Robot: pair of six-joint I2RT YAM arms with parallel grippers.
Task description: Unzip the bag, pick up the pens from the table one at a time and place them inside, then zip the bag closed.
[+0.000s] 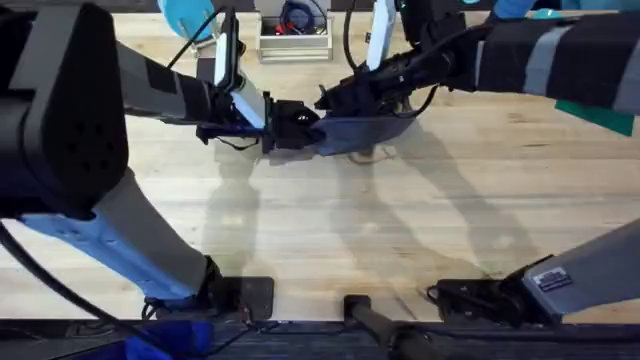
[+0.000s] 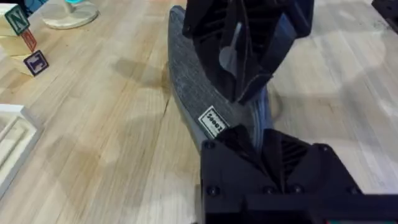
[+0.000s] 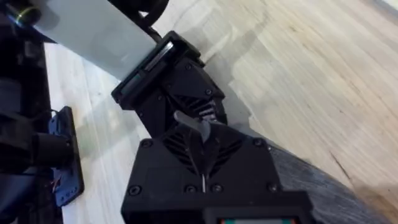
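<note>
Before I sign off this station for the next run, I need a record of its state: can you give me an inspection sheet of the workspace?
Surface: light wooden plank table, bare in front of the arms.
Job's things: blue-grey fabric bag held between both grippers at the far middle; white label on its side. Pens: nothing seen.
Clutter: lettered wooden blocks and a round pale base beside the bag; a white tray edge.
Grippers: left gripper at the bag's left end, right gripper over its top.
Cables: black cables along the right arm.
Surroundings: a white bin holding coiled wires on the table's far edge.
</note>
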